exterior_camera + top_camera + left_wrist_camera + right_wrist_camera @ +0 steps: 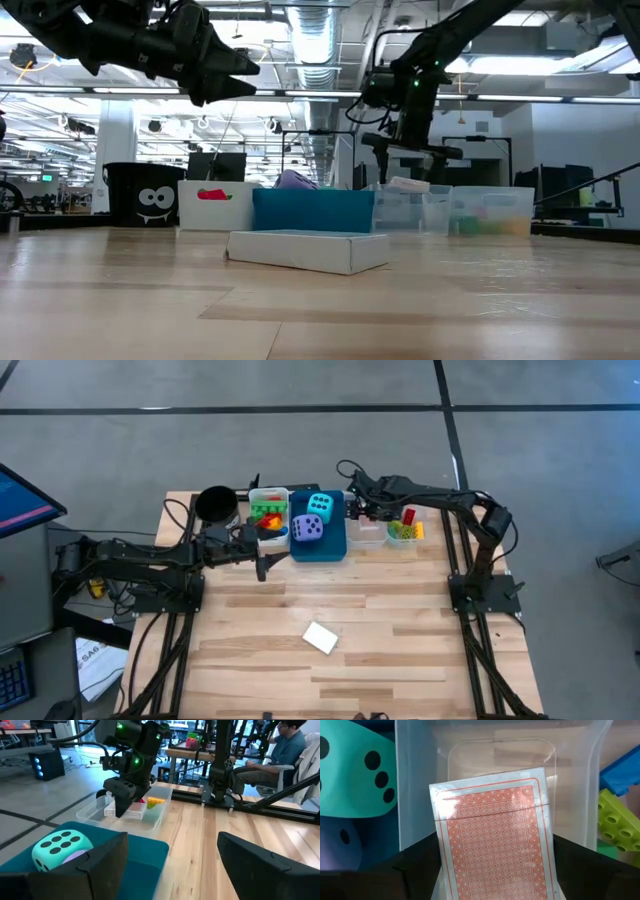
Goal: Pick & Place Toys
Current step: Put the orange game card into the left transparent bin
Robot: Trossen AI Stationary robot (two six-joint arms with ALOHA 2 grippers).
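My right gripper [362, 512] hangs over a clear bin [370, 538] at the back of the table, pointing steeply down and shut on a card pack [492, 835] with an orange patterned back. My left gripper [170, 870] is open and holds nothing. It sits raised and almost level by the near left corner of the blue bin [335, 545]. In that bin lie a cyan die [320, 505] and a purple die [308, 528]. Coloured bricks [268, 515] fill the white bin [268, 493]. A flat white card box [321, 637] lies flat on the near table. My right gripper has one finger on each of the card pack's two long edges [442, 870], near its nearer end. The fingers come from above, slanting down, and lie across the pack. The pack faces up, about level with the rim of the clear bin [405, 183], with the bin's bare floor beyond it.
A second clear bin [405, 532] with bricks stands right of the first. A black cup [215, 505] stands at the back left, beside the white bin. A person [280, 745] sits beyond the table's right side. Bare wood surrounds the white card box.
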